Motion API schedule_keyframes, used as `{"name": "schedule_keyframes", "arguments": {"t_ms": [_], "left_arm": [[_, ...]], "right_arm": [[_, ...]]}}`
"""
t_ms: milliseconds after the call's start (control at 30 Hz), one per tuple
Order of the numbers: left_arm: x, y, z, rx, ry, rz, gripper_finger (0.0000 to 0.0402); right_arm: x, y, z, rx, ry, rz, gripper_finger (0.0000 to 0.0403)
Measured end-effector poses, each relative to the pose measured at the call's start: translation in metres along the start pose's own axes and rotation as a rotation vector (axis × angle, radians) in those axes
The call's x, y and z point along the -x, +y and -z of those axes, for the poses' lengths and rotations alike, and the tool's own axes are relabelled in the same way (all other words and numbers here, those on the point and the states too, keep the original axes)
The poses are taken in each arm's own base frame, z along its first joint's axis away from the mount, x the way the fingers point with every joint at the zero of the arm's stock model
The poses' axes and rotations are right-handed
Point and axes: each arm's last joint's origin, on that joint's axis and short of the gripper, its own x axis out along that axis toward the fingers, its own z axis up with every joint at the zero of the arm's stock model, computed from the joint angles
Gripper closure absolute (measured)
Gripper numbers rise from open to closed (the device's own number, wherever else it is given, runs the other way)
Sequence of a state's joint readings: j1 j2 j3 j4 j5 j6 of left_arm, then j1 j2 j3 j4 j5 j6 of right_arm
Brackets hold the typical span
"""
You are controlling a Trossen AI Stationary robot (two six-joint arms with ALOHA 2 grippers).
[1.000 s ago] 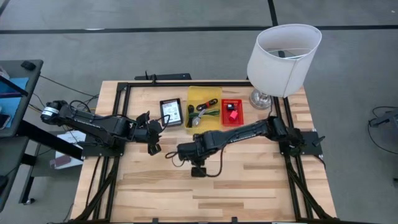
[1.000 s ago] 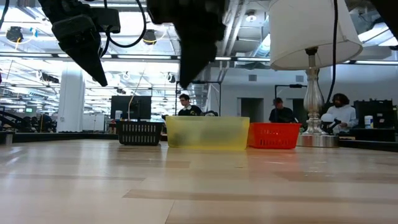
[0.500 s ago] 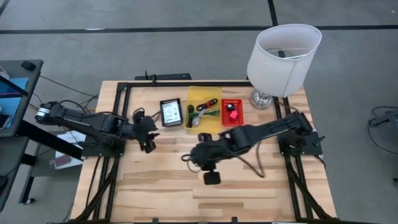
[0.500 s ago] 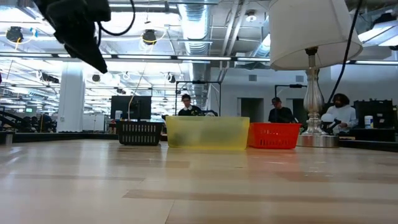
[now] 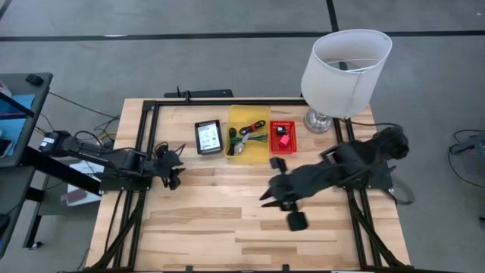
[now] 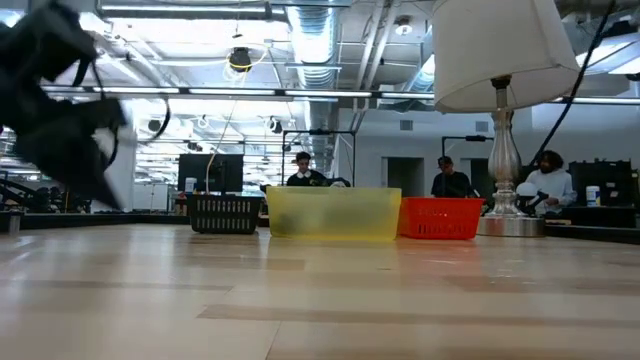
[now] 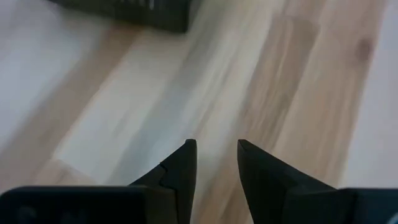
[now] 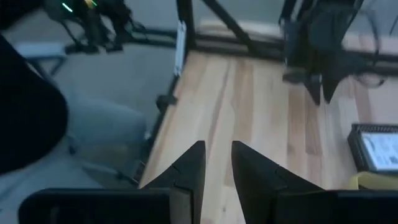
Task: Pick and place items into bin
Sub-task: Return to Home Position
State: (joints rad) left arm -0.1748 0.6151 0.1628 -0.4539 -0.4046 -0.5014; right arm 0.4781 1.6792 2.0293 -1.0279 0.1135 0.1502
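Two empty end effectors, left (image 7: 214,163) and right (image 8: 216,163), show narrow gaps only in wrist views.

Left gripper (image 7: 213,152) and right gripper (image 8: 216,155) hover, jaws seemingly slightly parted, empty.

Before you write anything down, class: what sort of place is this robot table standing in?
Most likely a large open lab or workshop. Exposed ducts and strip lights run overhead, people sit at workstations behind the wooden table, and another dark rig stands farther back.
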Motion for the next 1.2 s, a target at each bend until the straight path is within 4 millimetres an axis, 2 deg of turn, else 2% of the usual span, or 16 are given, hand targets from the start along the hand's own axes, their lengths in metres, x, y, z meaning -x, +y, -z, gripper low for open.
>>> {"name": "schedule_keyframes", "arguments": {"t_ms": [33,100,300,567,800,967,1200], "left_arm": [[-0.002,0.001,0.004,-0.008,0.016,0.001,0.0295],[0.002,0.000,-0.001,-0.008,0.012,0.021,0.0295],[0.016,0.002,-0.009,0.052,-0.121,0.095,0.0295],[0.031,0.013,-0.013,0.176,-0.335,0.169,0.0295],[0.047,0.020,-0.014,0.255,-0.494,0.235,0.0295],[0.046,0.021,-0.015,0.262,-0.498,0.221,0.0295],[0.046,0.021,-0.015,0.260,-0.497,0.227,0.0295]], "right_arm": [[0.010,0.002,0.000,0.003,-0.022,-0.010,0.0329],[0.029,0.005,-0.001,0.007,-0.071,-0.031,0.0329],[0.078,0.018,0.003,0.033,-0.174,-0.095,0.0329],[0.123,0.032,0.013,0.055,-0.268,-0.104,0.0329],[0.160,0.025,0.021,0.066,-0.353,-0.087,0.0329],[0.175,0.017,0.029,0.085,-0.383,-0.067,0.0329],[0.174,0.001,0.066,0.069,-0.412,-0.048,0.0329]]}}
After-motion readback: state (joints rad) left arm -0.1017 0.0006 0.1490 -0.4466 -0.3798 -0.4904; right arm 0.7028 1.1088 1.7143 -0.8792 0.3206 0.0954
